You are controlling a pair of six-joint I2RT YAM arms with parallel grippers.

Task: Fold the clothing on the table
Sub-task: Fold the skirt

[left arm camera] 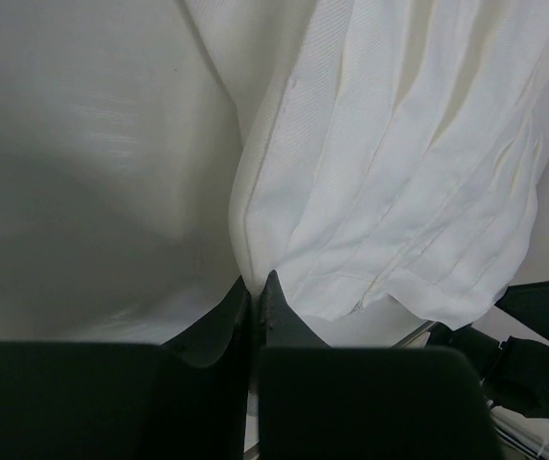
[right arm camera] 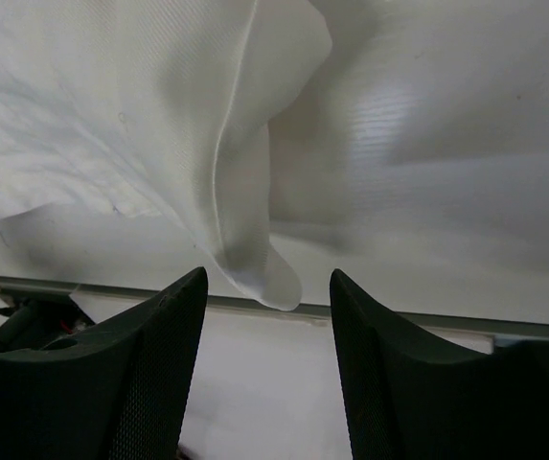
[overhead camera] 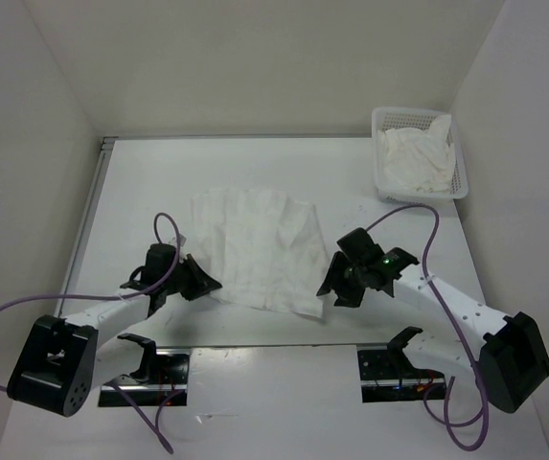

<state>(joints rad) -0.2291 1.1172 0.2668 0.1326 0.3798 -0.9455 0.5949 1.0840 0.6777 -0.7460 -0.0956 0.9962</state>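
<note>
Clothing (overhead camera: pixel 255 249) lies between left gripper (left arm camera: pixel 256 284), pinching its corner, and spread right gripper (right arm camera: pixel 266 276).

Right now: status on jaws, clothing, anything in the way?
Left jaws shut on clothing, near-left corner. Right jaws open, astride near-right corner, not gripping. Basket at far right, apart from clothing.

clothing (overhead camera: pixel 255 251) on table (overhead camera: pixel 149 192) — centre | basket (overhead camera: pixel 423 193) — far right corner | cloth heap (overhead camera: pixel 416 161) in basket
</note>
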